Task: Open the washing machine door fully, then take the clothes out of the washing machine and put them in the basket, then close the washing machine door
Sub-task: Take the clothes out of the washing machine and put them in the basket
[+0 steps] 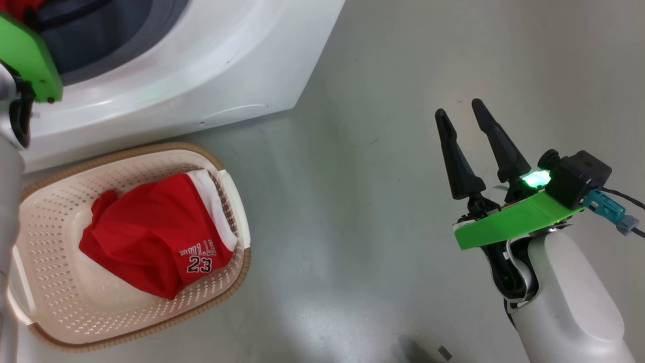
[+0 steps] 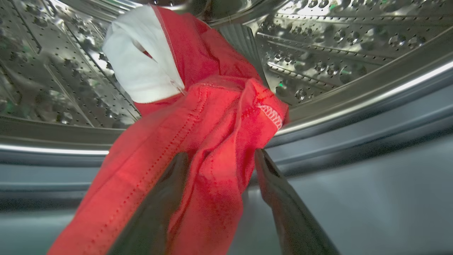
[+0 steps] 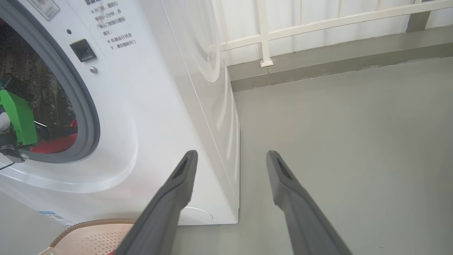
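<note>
The washing machine stands open at the upper left; its door is out of view. My left gripper is inside the steel drum, open, with a red garment with white trim lying between its spread fingers and beneath the left finger. The right wrist view shows my left arm's green mount in the machine's opening. Another red garment, printed with 23, lies in the basket in front of the machine. My right gripper hangs open over bare floor, far right of the basket.
Grey floor stretches between the basket and my right arm. Behind the machine run a white railing and a low kerb. The basket's rim shows just below the machine's front.
</note>
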